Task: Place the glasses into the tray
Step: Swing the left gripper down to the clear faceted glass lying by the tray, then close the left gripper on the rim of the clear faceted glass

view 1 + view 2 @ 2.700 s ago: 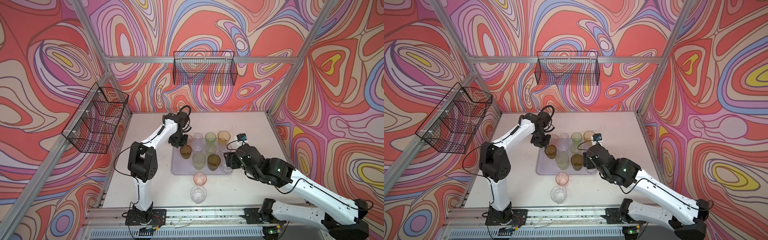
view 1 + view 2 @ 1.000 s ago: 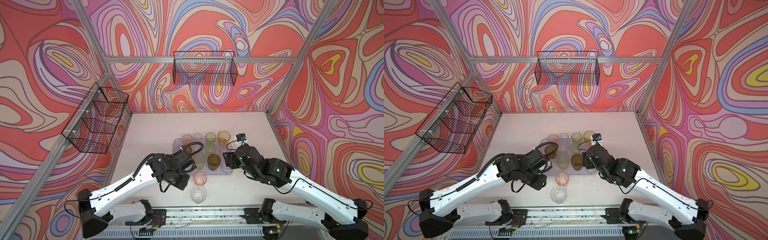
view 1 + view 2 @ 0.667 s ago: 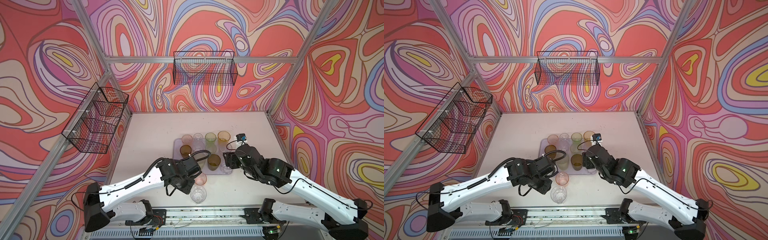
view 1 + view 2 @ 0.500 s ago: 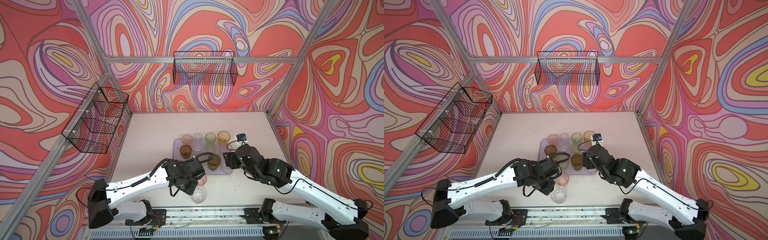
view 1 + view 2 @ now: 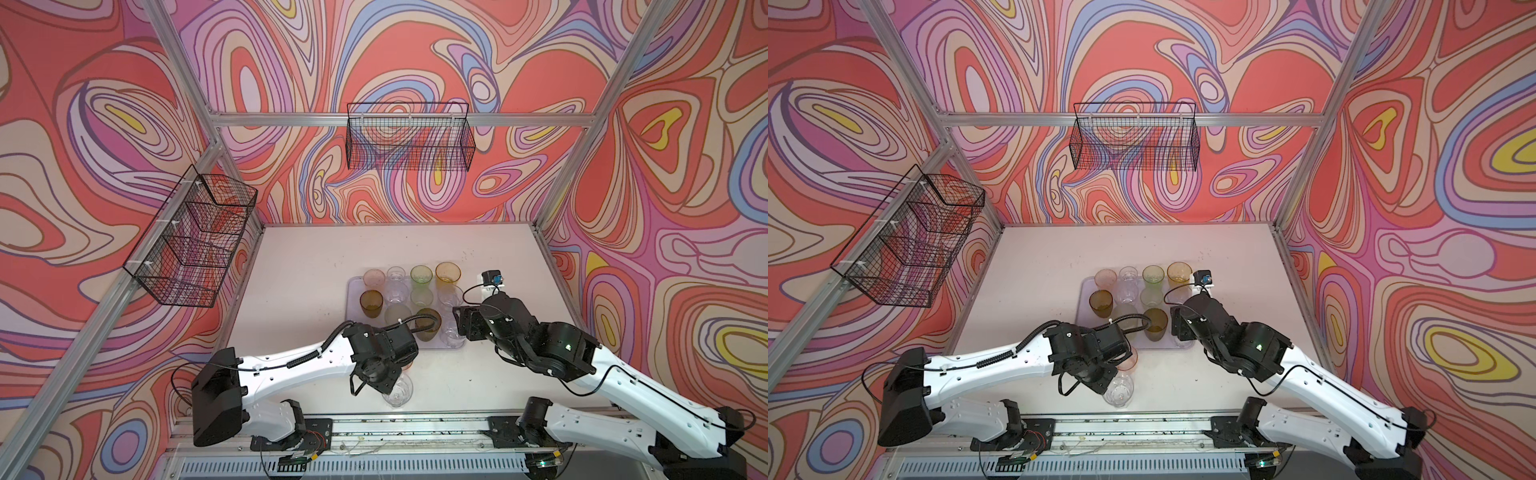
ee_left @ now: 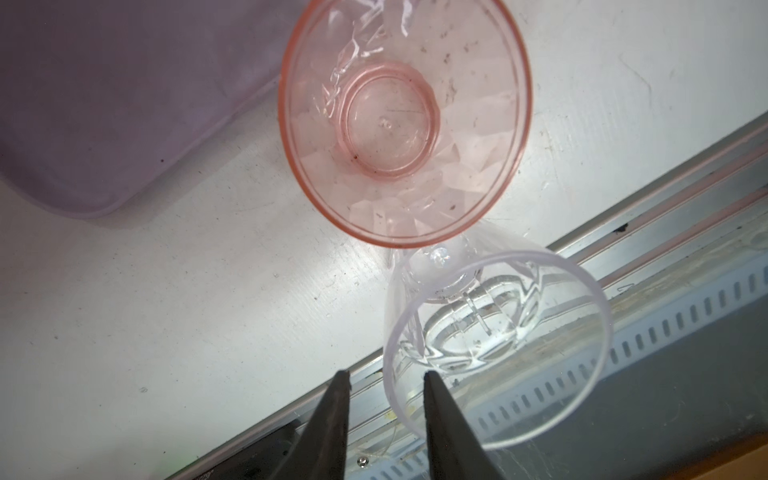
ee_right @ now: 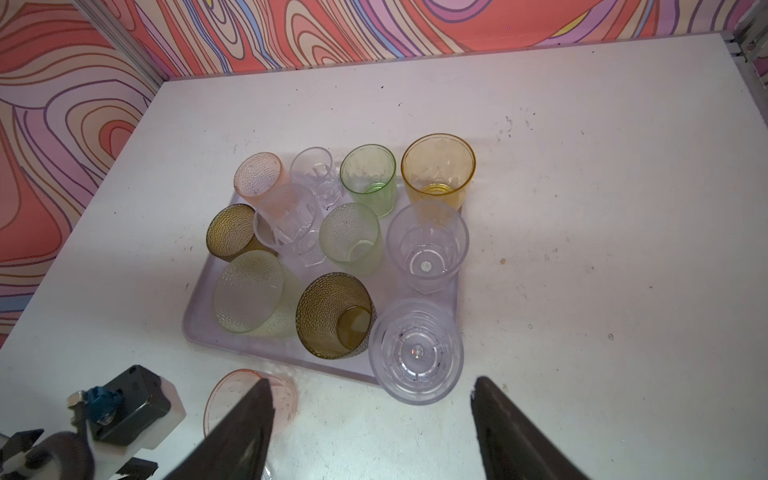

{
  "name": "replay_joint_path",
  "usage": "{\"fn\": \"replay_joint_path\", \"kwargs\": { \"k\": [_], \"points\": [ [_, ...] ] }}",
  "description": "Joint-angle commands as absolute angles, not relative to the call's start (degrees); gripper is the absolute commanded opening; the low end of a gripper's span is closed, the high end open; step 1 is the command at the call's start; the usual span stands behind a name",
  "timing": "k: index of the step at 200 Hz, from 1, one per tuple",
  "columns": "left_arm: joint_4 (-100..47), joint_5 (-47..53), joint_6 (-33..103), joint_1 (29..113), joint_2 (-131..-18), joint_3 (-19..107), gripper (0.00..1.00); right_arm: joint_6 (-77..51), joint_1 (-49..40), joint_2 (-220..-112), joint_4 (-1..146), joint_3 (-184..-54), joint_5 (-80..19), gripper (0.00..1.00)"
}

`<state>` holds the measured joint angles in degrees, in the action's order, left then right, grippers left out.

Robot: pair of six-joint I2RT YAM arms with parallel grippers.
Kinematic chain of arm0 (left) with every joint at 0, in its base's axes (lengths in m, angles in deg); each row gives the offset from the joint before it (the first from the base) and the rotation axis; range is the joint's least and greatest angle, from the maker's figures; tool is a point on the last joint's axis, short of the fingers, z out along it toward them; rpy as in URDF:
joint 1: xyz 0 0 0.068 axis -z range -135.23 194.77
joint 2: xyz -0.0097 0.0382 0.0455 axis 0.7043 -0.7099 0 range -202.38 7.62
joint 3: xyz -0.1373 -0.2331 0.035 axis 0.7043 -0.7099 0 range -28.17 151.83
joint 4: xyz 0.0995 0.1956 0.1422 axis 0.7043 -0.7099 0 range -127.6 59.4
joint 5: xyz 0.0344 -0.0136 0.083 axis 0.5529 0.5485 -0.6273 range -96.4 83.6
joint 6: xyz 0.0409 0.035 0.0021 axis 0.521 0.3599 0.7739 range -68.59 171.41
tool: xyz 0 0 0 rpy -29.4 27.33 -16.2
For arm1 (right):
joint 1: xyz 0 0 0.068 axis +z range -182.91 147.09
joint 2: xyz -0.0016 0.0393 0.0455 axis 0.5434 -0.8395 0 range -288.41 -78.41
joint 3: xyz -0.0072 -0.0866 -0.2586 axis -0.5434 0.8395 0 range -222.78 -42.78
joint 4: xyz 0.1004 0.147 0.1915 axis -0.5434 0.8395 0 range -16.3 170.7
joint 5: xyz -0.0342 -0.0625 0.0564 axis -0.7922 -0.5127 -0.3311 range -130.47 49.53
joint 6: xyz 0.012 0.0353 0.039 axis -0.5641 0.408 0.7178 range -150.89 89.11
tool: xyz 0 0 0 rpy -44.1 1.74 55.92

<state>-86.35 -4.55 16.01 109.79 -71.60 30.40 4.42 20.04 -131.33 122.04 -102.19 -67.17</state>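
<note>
Left gripper (image 6: 384, 374) has swung off the tray (image 5: 353, 299) down to its six o'clock. Fingers narrowly apart, it straddles the rim of the upright, mouth-up clear glass (image 6: 498, 353). Pink glass (image 6: 403, 124) stands just beside, at its twelve o'clock. Right gripper (image 7: 372, 382) gapes wide, empty, over the tray's near corner.

Overhead stereo pair; wrist close-ups; shared tray (image 6: 104, 124)

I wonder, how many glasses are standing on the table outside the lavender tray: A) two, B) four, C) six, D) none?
A: only the pink glass and the clear glass stand on the table, off the tray.
</note>
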Motion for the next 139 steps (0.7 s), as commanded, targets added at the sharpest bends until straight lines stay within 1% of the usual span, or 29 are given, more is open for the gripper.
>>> {"fn": "replay_joint_path", "kwargs": {
  "k": [1,71,107,139],
  "points": [
    [-85.5,-6.0,14.6,110.2,-72.7,29.3,0.3,5.1,20.2,-131.0,122.9,-101.1,-68.3,0.78],
    [-83.6,-4.7,14.1,110.2,-73.5,28.3,0.21,4.9,20.3,-131.3,122.6,-100.7,-68.3,0.78],
    [-84.1,-4.4,13.7,110.3,-73.8,27.7,0.13,4.9,20.2,-131.6,122.2,-100.5,-68.2,0.78],
    [-85.0,-5.1,13.3,110.3,-72.6,27.6,0.11,4.9,20.2,-131.9,121.9,-100.5,-68.0,0.78]
  ]
}}
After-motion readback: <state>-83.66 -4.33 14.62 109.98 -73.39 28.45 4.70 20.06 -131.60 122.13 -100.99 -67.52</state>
